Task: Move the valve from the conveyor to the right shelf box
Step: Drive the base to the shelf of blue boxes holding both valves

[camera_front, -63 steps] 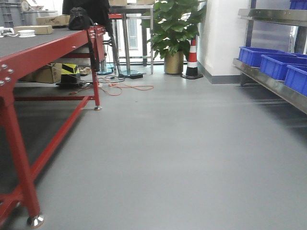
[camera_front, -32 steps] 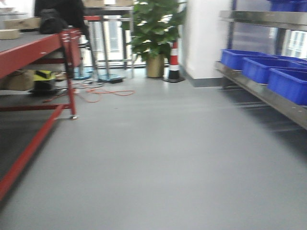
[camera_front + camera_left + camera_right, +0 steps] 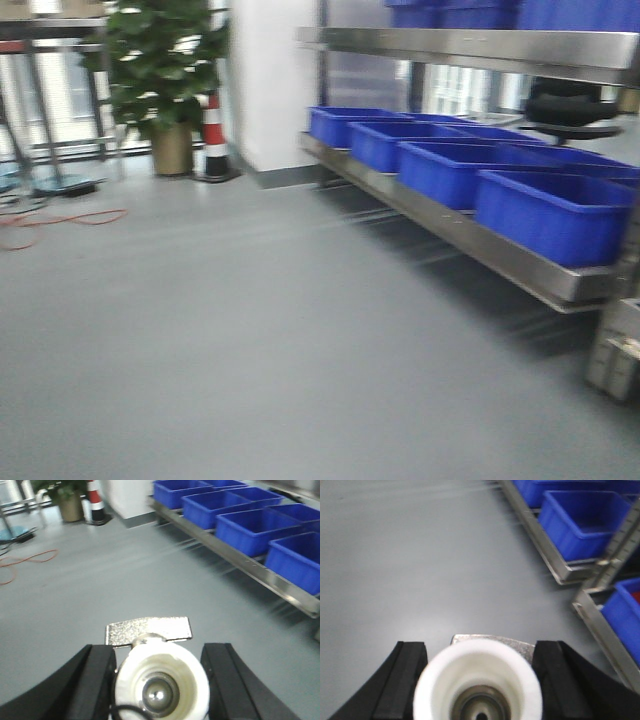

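A white valve (image 3: 159, 666) with a flat metal handle (image 3: 148, 629) sits between the black fingers of my left gripper (image 3: 160, 680), which is shut on it. My right gripper (image 3: 479, 680) is shut on a second white valve (image 3: 477, 662), whose metal handle shows behind it. Both valves hang above the grey floor. To the right, a steel shelf (image 3: 470, 240) carries a row of blue boxes (image 3: 555, 215), which also show as blue boxes (image 3: 250, 527) in the left wrist view and a blue box (image 3: 582, 522) in the right wrist view. The conveyor is out of view.
A potted plant (image 3: 165, 70) and a striped traffic cone (image 3: 213, 140) stand at the far wall. An orange cable (image 3: 60, 218) lies on the floor at the left, near metal table legs (image 3: 40, 130). A lower rack with another blue box (image 3: 625, 615) is at the right.
The view has swung to the right. The red-framed conveyor table has slid out on the left, and the shelf with blue boxes now fills the right side, closer.
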Available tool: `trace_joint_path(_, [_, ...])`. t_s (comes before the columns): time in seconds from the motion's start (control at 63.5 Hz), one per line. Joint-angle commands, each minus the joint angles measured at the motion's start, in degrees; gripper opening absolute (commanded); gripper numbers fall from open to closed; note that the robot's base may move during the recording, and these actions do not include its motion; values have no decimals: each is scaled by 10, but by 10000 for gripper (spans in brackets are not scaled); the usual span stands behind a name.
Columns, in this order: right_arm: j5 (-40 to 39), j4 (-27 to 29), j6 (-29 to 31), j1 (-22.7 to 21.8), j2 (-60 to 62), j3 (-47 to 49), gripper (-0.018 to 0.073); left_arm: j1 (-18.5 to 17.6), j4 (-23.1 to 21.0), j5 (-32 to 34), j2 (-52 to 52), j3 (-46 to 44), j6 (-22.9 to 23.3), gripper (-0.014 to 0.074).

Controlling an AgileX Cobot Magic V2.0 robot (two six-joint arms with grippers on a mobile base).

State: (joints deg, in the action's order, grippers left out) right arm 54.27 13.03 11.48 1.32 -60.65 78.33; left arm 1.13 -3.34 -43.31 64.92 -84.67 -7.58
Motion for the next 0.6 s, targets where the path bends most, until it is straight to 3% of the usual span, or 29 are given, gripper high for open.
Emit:
trace_joint_path(0.0, [-37,-1,0,-1,6,11,-154,-2,-6,32,-7,-4,2,-111])
trace_joint_path(0.583, [-37,-1,0,-1,6,11,-154,-2,-6,32,-7,-4,2,-111])
